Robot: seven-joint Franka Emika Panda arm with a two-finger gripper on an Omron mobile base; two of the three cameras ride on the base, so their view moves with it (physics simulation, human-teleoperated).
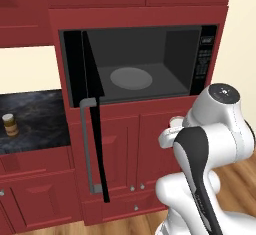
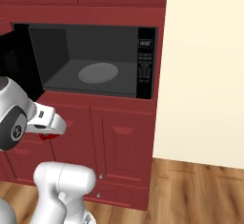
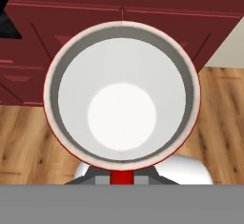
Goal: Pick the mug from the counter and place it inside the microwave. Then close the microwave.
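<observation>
- The room was a kitchen of red cabinetry [image 1: 125, 144] over a wood-plank floor [image 2: 200, 189], with a cream wall [image 2: 205, 66] to the right.
- A dark marbled worktop [image 1: 35, 114] lay to the left, carrying a small brown jar [image 1: 9, 124] with a pale lid.
- The black microwave [image 1: 150, 61] stood open, its glass door [image 1: 92, 129] swung out leftward with a long grey handle [image 1: 86, 144]; a round grey plate [image 1: 131, 78] lay inside.
- My pincer [image 2: 47, 135] was closed on the mug [image 3: 121, 94], a round red cup with smooth white interior, held below the microwave opening in front of the lower cabinet doors.
- My white arm [image 1: 210, 144] was folded, elbow raised.
</observation>
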